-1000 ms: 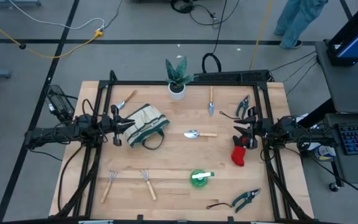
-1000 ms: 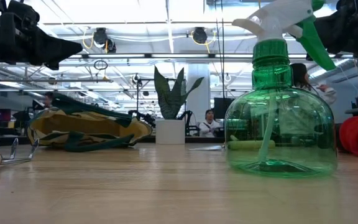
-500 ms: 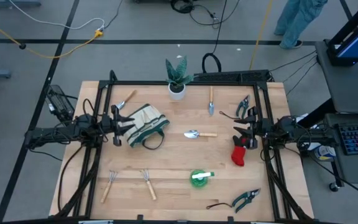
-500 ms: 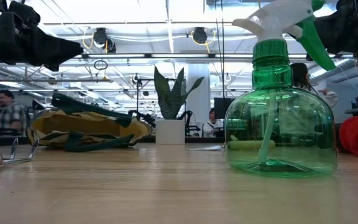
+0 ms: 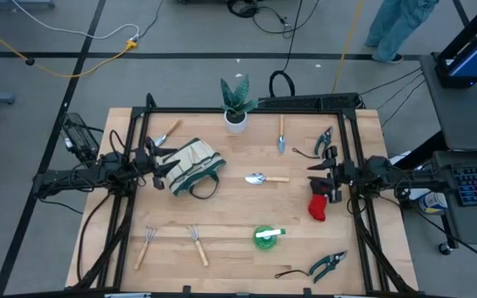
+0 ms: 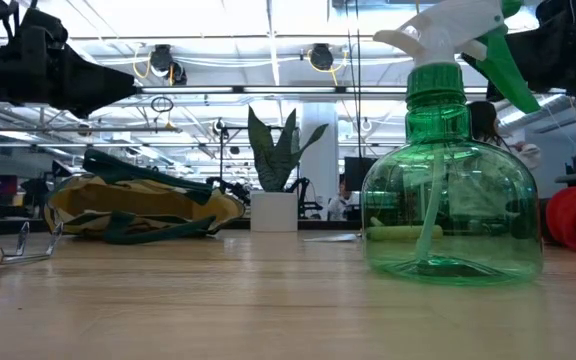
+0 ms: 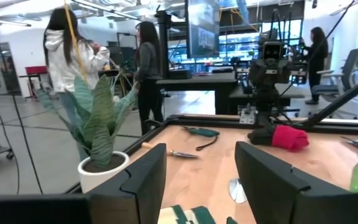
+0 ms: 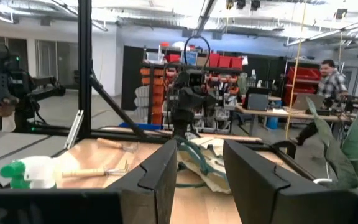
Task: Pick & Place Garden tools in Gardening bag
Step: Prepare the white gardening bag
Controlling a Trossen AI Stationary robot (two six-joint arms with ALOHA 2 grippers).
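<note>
Our left tool [image 5: 166, 159] hovers at the bag's [image 5: 195, 164] mouth, fingers apart, holding nothing. Our right tool [image 5: 320, 180], also apart and empty, sits above the glove [image 5: 319, 205], right of the bag. We should descend squarely before closing.

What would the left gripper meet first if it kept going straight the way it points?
Probably the right arm, across the table from the open left gripper; the raised fingers would clear the bag.

Green spray bottle [image 6: 452, 190] near camera; cream gardening bag [image 6: 143, 205] lying beyond; potted plant [image 6: 276, 175] between them.
</note>
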